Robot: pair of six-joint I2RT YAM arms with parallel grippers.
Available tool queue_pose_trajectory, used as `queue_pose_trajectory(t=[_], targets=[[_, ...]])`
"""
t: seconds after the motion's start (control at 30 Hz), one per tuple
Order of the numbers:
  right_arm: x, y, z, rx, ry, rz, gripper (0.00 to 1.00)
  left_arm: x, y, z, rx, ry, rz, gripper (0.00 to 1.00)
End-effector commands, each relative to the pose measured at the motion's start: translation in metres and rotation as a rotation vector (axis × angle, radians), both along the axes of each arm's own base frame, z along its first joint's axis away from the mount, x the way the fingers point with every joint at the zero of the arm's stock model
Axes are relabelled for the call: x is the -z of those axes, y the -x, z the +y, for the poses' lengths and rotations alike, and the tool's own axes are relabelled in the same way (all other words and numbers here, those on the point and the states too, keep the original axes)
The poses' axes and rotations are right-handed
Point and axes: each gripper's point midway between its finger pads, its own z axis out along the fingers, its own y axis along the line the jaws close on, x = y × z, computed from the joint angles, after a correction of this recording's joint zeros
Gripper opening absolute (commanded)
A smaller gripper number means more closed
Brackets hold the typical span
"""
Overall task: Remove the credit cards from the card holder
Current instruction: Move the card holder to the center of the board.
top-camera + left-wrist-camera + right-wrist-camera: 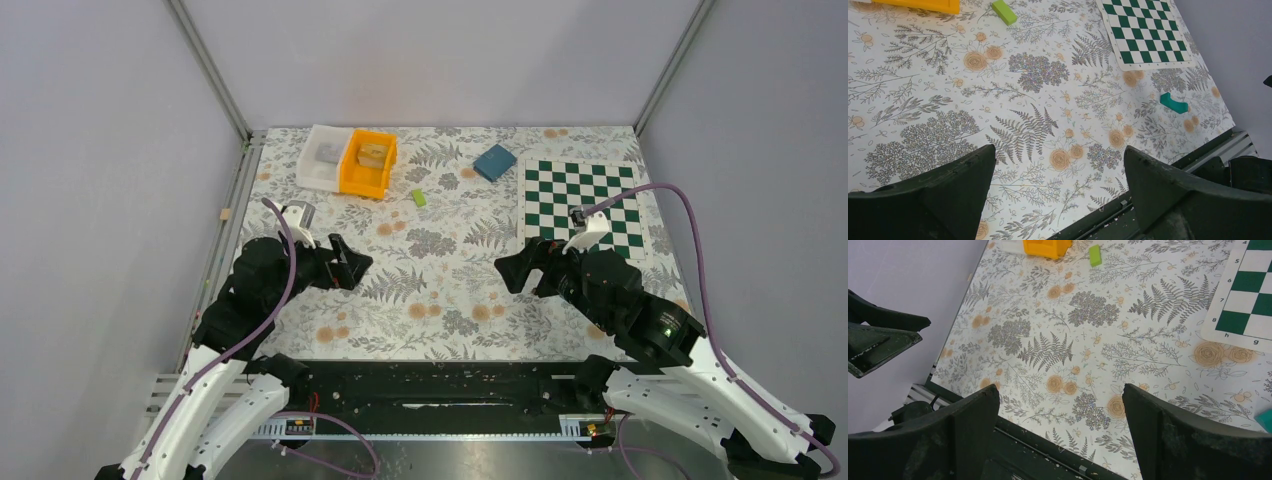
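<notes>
The card holder (pixel 494 161), a small blue square wallet, lies flat at the back of the table, just left of the chessboard. No credit cards show; any inside it are hidden. My left gripper (pixel 362 265) (pixel 1060 152) hovers open over the near-left part of the floral cloth, with nothing between its fingers. Over the near-right part, my right gripper (pixel 505 270) (pixel 1060 390) is also open and empty. Both point toward the middle of the table, well short of the card holder.
An orange bin (pixel 367 163) and a white bin (pixel 325 156) stand at the back left. A lime-green block (pixel 418 198) lies between them and the card holder. The green-and-white chessboard (pixel 580 200) covers the back right. A small teal-green curved piece (pixel 1173 102) lies near the front right.
</notes>
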Motion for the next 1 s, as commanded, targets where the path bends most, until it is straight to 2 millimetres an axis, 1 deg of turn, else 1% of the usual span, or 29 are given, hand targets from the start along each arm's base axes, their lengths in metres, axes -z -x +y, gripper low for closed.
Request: queue_pose_trajectory(t=[0.0, 0.37, 0.43, 0.5, 0.53, 0.6, 0.63, 0.7, 0.77, 0.87, 0.9, 0.93, 0.97], targets=[[-0.008, -0.004, 0.001, 0.024, -0.029, -0.022, 0.99, -0.024, -0.004, 0.0, -0.009, 0.035, -0.072, 0.99], [-0.015, -0.006, 0.01, 0.004, -0.087, -0.047, 0.99, -0.024, -0.005, 0.003, -0.039, 0.043, -0.07, 0.99], [-0.014, -0.012, 0.006, 0.04, -0.083, -0.066, 1.0, -0.023, -0.006, 0.008, -0.08, 0.058, -0.062, 0.99], [-0.01, -0.023, 0.0, 0.104, -0.055, -0.084, 0.99, -0.022, -0.004, 0.011, -0.098, 0.074, -0.06, 0.99], [-0.01, -0.028, 0.001, 0.108, -0.036, -0.1, 1.0, -0.021, -0.002, 0.011, -0.099, 0.082, -0.061, 0.99], [-0.009, -0.037, 0.012, 0.09, 0.02, -0.117, 1.0, -0.019, 0.002, 0.013, -0.103, 0.095, -0.067, 0.99], [-0.009, -0.044, 0.015, 0.097, 0.052, -0.119, 0.99, -0.018, 0.004, 0.014, -0.106, 0.099, -0.073, 0.99], [-0.003, -0.065, 0.015, 0.165, 0.123, -0.106, 0.99, -0.013, 0.009, 0.018, -0.113, 0.101, -0.08, 0.99], [0.008, -0.09, 0.018, 0.207, 0.145, -0.058, 1.0, -0.011, 0.016, 0.02, -0.104, 0.1, -0.091, 0.99], [0.034, -0.137, 0.022, 0.224, 0.097, 0.049, 0.97, -0.008, 0.022, 0.029, -0.137, 0.105, -0.105, 0.99], [0.041, -0.153, 0.018, 0.241, 0.114, 0.07, 0.96, -0.009, 0.024, 0.032, -0.147, 0.107, -0.114, 0.99], [0.05, -0.175, 0.016, 0.26, 0.166, 0.083, 0.95, -0.012, 0.026, 0.033, -0.145, 0.104, -0.132, 0.99], [0.045, -0.191, 0.006, 0.29, 0.213, 0.063, 0.94, -0.015, 0.027, 0.034, -0.139, 0.101, -0.146, 0.99]])
